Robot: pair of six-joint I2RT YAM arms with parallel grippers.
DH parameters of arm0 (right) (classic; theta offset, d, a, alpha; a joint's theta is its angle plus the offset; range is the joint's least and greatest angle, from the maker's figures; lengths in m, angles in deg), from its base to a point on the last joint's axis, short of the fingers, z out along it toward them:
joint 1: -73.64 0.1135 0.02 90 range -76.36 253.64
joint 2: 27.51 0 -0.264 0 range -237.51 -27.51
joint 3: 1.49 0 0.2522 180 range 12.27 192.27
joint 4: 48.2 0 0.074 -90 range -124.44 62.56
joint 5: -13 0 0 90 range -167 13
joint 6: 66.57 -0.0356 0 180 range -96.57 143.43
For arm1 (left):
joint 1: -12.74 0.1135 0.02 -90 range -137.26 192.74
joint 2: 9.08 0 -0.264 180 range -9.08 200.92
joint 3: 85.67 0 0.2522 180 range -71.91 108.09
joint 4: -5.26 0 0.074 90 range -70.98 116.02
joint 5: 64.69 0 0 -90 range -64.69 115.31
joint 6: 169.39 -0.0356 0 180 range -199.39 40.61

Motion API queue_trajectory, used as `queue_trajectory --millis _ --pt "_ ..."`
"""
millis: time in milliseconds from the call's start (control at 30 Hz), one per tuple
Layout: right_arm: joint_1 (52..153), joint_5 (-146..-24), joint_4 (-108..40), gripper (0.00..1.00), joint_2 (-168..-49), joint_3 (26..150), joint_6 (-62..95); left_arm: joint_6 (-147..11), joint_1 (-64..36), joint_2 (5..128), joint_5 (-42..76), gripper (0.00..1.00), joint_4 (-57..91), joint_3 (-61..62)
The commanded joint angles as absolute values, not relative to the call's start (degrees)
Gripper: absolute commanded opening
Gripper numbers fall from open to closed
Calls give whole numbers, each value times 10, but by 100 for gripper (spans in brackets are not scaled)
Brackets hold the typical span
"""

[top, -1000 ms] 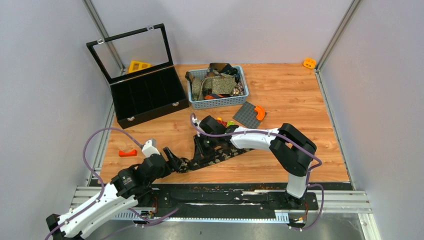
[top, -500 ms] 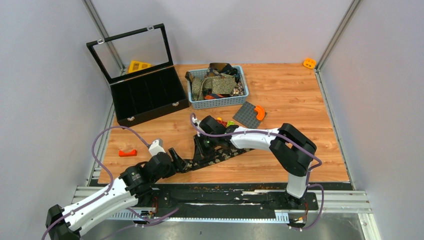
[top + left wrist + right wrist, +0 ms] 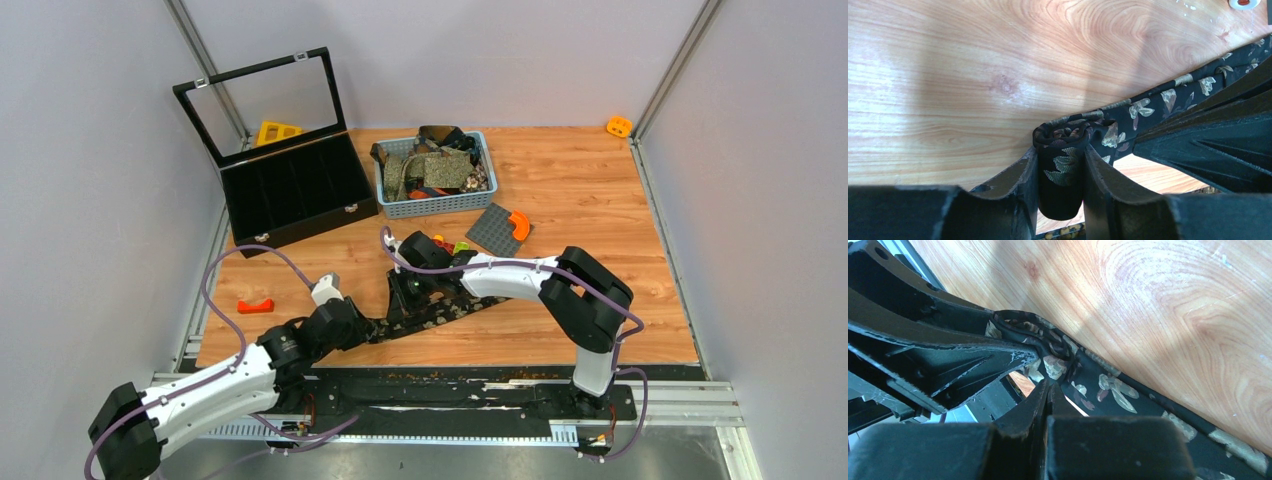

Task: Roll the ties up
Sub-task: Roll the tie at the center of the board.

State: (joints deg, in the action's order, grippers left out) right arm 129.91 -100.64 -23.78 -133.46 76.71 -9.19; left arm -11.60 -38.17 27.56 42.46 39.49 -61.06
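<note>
Black floral tie (image 3: 455, 308): rolled end clamped in left fingers (image 3: 1018, 185), right fingers (image 3: 1023, 415) closed; basket (image 3: 440, 206) at 12 o'clock holding ties (image 3: 440, 165).

No readable text, labels, brands or numbers anywhere, black tie (image 3: 1060, 170) carries only a floral print

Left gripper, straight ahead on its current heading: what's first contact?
The left gripper is shut on the rolled end of the black floral fabric tie, so that roll is first; beyond it, the wooden tabletop. The right gripper seems off-line to the side, depth unclear.
</note>
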Motion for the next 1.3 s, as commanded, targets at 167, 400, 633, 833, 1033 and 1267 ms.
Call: queue_trajectory --millis 167,400,633,833,1033,1267 --pt "1269 -993 -224 0 -1294 767 -63 -197 -383 308 451 7 491 -525" --pt "1248 -984 -218 0 -1275 753 -54 -260 -383 394 496 3 620 -410" --pt "1232 -959 -208 0 -1270 735 -55 -294 -383 519 527 2 688 -325" --pt "1210 -928 -198 0 -1240 707 -64 -301 -384 596 561 2 730 -282" --pt "1181 -890 -196 0 -1196 670 -85 -305 -386 654 582 1 749 -252" --pt "1148 -850 -195 0 -1123 626 -100 -290 -414 731 614 1 768 -214"
